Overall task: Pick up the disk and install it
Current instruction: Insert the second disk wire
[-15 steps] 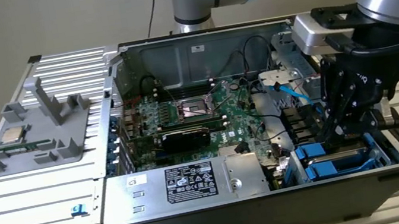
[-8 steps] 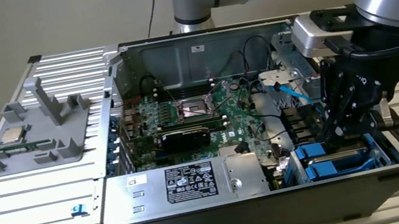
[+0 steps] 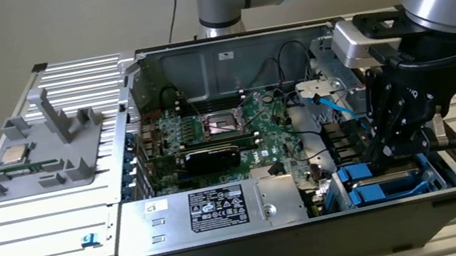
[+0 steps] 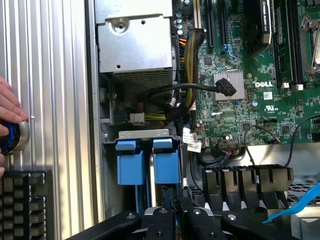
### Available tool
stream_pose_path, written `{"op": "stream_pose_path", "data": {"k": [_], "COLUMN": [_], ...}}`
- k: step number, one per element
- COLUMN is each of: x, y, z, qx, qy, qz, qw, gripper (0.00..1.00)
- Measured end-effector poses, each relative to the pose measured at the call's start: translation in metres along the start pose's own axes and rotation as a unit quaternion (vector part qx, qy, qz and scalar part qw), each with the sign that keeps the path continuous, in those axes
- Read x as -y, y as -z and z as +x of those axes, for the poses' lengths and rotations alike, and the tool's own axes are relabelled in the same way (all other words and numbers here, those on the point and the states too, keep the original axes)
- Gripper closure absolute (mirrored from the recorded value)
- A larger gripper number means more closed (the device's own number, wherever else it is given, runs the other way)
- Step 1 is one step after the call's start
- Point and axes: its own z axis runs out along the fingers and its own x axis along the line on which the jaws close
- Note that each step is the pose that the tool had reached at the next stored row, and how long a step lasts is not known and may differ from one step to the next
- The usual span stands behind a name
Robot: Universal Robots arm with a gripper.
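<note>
The disk [image 3: 384, 184] stands on edge in its bright blue frame, inside the drive bay at the front corner of the open computer case [image 3: 454, 164], on the exterior view's right. My gripper [image 3: 392, 158] reaches straight down into that bay, its black fingers close together around the blue-framed disk [image 4: 166, 167]. A second blue frame [image 4: 126, 165] sits right beside it in the bay. In the wrist view my gripper [image 4: 172, 220] meets the disk's near end, and the lower part of the disk is hidden behind the fingers.
The motherboard [image 3: 228, 128] and black cables [image 4: 165, 100] lie beside the bay, with a blue cable [image 3: 334, 103] close to my arm. A silver box with a black label [image 3: 213, 209] sits at the case front. A grey fixture [image 3: 41, 164] holds a small chip. A person's hand [image 4: 7, 107] rests on a blue-ringed knob [image 4: 12, 137].
</note>
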Motion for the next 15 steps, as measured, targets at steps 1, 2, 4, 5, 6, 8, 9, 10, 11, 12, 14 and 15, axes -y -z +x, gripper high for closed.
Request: {"op": "stream_pose_path", "data": {"k": [1,2,4,5,6,8,9,10,11,12,14,15], "x": [-0.0001,-0.0002,-0.0005,-0.0009,-0.0011,-0.0016,-0.0017,-0.0018,-0.0019,-0.0019,-0.0019,-0.0019], "y": [-0.0001,-0.0002,-0.0005,-0.0007,-0.0009,-0.0014,-0.0017,-0.0020,-0.0023,-0.0024,-0.0027,-0.0028], "z": [0.0000,0.0000,0.0000,0.0000,0.0000,0.0000,0.0000,0.0000,0.0000,0.0000,0.0000,0.0000], "qx": [0.0001,0.0003,0.0003,0.0003,0.0003,0.0003,0.0003,0.0003,0.0003,0.0003,0.0003,0.0004], "qy": [0.000,0.000,0.000,0.000,0.000,0.000,0.000,0.000,0.000,0.000,0.000,0.000], "qz": [0.0015,0.0032,0.0049,0.0052,0.0054,0.0055,0.0056,0.0057,0.0057,0.0057,0.0057,0.0057], "qw": [1.0000,1.0000,1.0000,1.0000,1.0000,1.0000,1.0000,1.0000,1.0000,1.0000,1.0000,1.0000], "gripper": [0.84,0.84,0.84,0.84,0.84,0.84,0.84,0.84,0.84,0.84,0.84,0.84]}}
